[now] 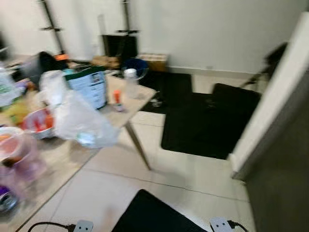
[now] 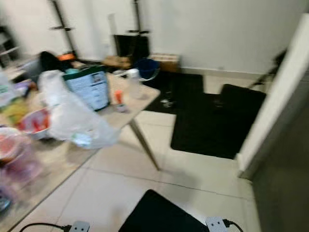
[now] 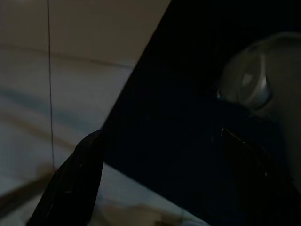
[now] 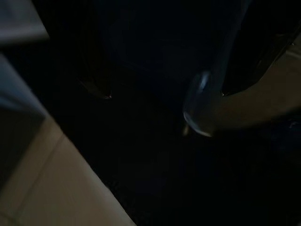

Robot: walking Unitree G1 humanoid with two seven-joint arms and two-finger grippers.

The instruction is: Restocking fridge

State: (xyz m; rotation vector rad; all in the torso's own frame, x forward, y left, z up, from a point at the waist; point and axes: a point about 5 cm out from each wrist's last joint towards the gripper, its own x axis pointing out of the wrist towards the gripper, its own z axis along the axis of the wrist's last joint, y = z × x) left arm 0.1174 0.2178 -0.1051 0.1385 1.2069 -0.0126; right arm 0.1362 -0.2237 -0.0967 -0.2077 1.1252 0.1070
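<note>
Left of robot: wooden table (image 1: 126,112) with groceries, clear bottle (image 1: 131,82) near corner; left gripper (image 3: 160,155) nearer, apparently spread, empty; right gripper (image 4: 164,89) likewise.

I am standing in a home, in a lived-in room with a pale tiled floor (image 1: 193,179) and plain white walls (image 1: 217,29). At the left of the frame a wooden tabletop (image 1: 63,159) is crowded with groceries: a clear plastic bag (image 1: 79,121), a green-labelled carton (image 1: 89,87), a white-capped bottle (image 1: 131,82) and food tubs (image 1: 38,121). Black mats (image 1: 207,121) lie on the tiles at centre right. Parts of my own body with cables show along the bottom edge.
</note>
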